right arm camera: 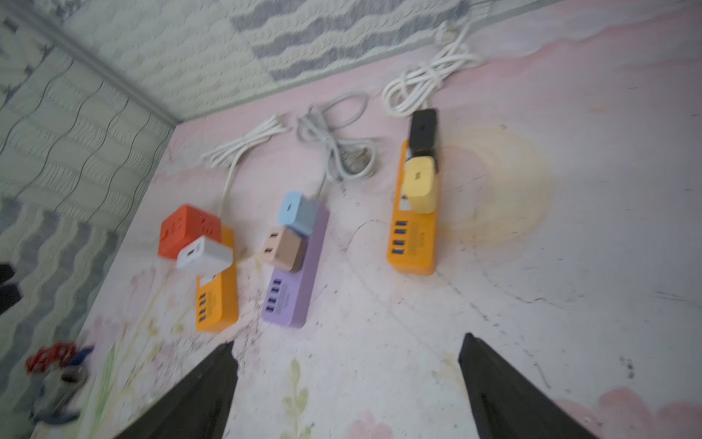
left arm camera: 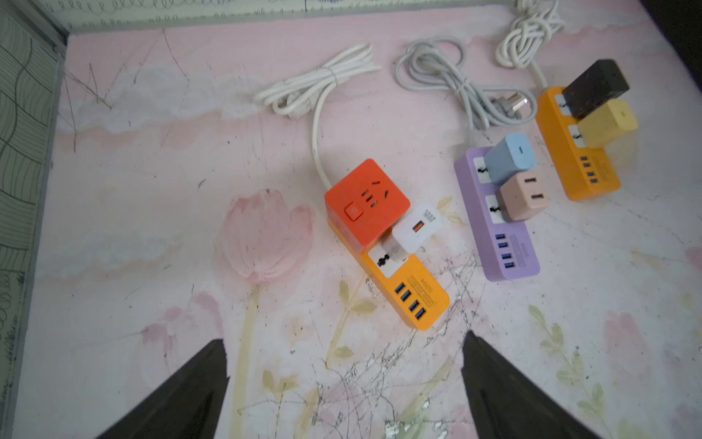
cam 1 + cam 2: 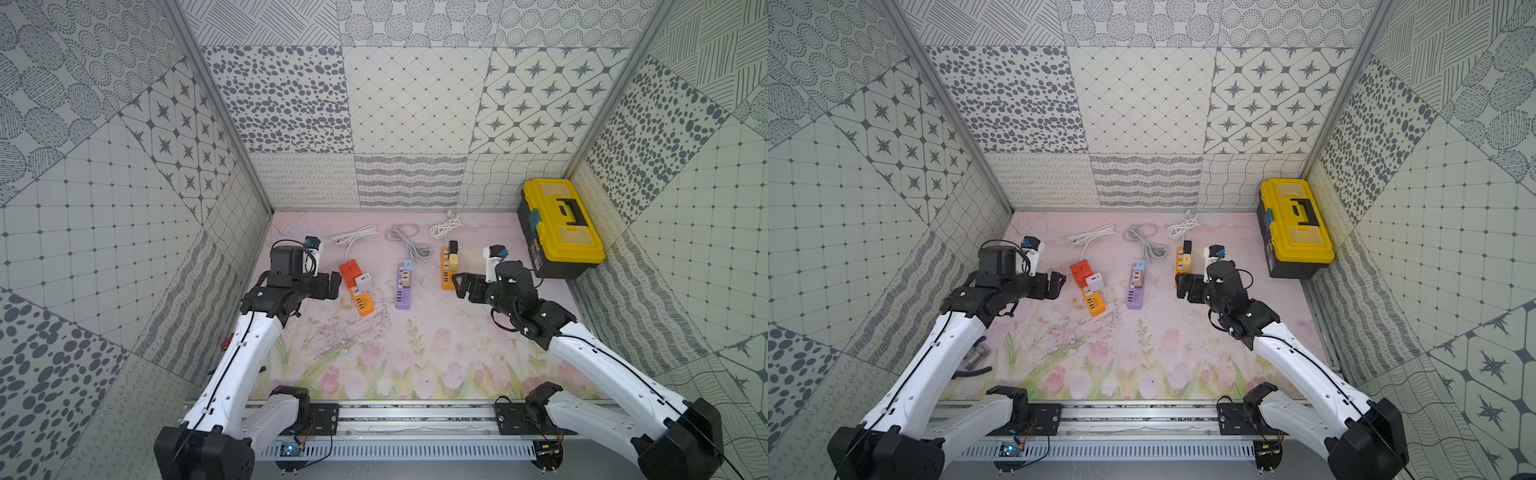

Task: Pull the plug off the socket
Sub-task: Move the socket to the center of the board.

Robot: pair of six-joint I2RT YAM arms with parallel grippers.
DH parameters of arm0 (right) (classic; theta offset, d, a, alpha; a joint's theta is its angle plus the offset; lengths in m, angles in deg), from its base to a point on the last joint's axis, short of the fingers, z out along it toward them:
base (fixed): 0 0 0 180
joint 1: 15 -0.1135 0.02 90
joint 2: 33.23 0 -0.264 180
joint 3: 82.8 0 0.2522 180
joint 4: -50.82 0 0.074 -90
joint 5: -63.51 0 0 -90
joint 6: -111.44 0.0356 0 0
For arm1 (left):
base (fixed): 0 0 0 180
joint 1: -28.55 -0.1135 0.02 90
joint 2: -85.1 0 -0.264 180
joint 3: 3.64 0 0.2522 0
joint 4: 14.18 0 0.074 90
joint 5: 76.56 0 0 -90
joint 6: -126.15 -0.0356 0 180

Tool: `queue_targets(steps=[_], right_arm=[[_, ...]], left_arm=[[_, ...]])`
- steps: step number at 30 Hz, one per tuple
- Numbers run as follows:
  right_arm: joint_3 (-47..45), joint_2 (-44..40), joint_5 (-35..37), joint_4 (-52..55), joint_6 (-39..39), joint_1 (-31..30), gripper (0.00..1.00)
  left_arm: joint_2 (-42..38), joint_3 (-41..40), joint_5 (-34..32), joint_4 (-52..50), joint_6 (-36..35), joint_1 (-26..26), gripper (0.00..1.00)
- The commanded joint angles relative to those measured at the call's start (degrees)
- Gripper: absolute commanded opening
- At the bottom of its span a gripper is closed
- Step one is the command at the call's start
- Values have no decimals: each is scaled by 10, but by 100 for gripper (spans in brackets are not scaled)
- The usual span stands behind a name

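Three power strips lie side by side toward the far edge of the table point(image 3: 415, 353), their cords point(image 3: 401, 235) coiled by that edge. The left orange strip point(image 3: 362, 302) carries a red cube adapter point(image 3: 348, 271) and a white charger point(image 3: 364, 281), which leans at a tilt over its socket in the left wrist view. The purple strip point(image 3: 402, 298) in the middle holds a blue plug point(image 3: 408, 264) and a beige plug point(image 3: 405, 279). The right orange strip point(image 3: 445, 276) holds a black plug point(image 3: 453, 247) and a yellow plug point(image 3: 453, 259). Every plug sits in its socket. The left jaws stand wide and empty, just beside the left orange strip on the side toward the table's left edge. The right jaws are also wide with nothing between them. They hang by the near end of the right orange strip, apart from its plugs. A yellow toolbox point(image 3: 561, 224) sits in the far right corner
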Motion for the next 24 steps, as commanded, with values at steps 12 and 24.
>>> queue_targets(steps=[12, 24], right_arm=[[259, 351, -28, 70, -16, -248, 89], [433, 558, -8, 98, -40, -247, 83]], left_arm=[[-39, -12, 56, -125, -2, -155, 99], [-7, -11, 99, -143, -17, -156, 99]])
